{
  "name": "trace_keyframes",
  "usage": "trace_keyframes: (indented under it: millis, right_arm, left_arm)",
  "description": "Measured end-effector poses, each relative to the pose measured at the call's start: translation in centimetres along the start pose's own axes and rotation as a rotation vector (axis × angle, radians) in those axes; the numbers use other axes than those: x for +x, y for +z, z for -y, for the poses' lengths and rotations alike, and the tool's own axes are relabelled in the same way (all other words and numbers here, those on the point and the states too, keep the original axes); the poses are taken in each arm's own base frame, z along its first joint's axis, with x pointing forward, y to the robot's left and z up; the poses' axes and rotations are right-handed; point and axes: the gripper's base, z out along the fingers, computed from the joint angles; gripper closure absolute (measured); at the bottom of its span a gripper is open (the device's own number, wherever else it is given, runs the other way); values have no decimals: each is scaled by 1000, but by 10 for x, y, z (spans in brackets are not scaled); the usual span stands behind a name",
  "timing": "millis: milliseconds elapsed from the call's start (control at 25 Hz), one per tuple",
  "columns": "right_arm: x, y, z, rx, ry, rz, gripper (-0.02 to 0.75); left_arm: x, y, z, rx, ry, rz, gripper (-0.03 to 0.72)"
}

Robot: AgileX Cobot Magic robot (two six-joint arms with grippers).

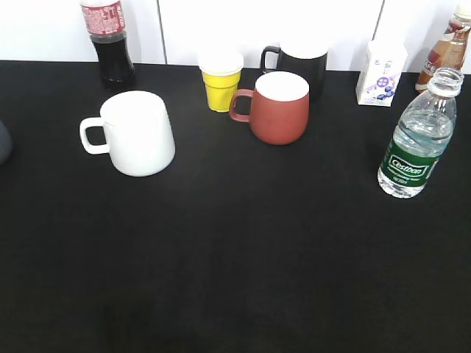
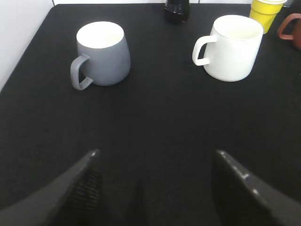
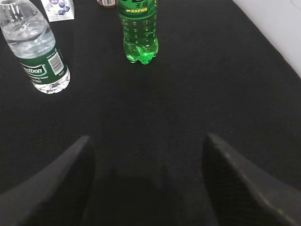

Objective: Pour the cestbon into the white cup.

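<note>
The cestbon (image 1: 416, 140), a clear bottle with a green label and no cap, stands upright at the right of the black table; it also shows in the right wrist view (image 3: 36, 52) at upper left. The white cup (image 1: 137, 133) stands at the left with its handle to the left; in the left wrist view (image 2: 233, 47) it is at upper right. My left gripper (image 2: 155, 153) is open and empty, well short of the cup. My right gripper (image 3: 146, 136) is open and empty, short of the bottle and to its right. Neither gripper shows in the exterior view.
A red-brown mug (image 1: 279, 107), a yellow cup (image 1: 221, 81), a black mug (image 1: 300, 62), a cola bottle (image 1: 109, 40), a small carton (image 1: 381, 73) and a brown bottle (image 1: 446, 48) stand along the back. A grey mug (image 2: 102, 54) and a green bottle (image 3: 139, 30) stand at the sides.
</note>
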Motion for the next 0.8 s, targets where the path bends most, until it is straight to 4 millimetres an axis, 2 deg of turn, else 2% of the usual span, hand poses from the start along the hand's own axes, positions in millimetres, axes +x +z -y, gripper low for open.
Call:
trace_keyframes:
  millis: [520, 560, 680, 720, 800]
  right_arm:
    - [0, 0, 0, 0, 0, 0, 199]
    - [0, 0, 0, 0, 0, 0, 199]
    - [0, 0, 0, 0, 0, 0, 199]
    - [0, 0, 0, 0, 0, 0, 199]
    - [0, 0, 0, 0, 0, 0, 199]
  left_arm:
    - [-3, -2, 0, 0, 0, 19, 157]
    - [-12, -4, 0, -3, 1, 49, 157]
    - [-66, 4, -3, -39, 36, 118, 157]
    - [-96, 20, -4, -44, 58, 151, 157]
    - [-123, 45, -3, -26, 39, 218, 157]
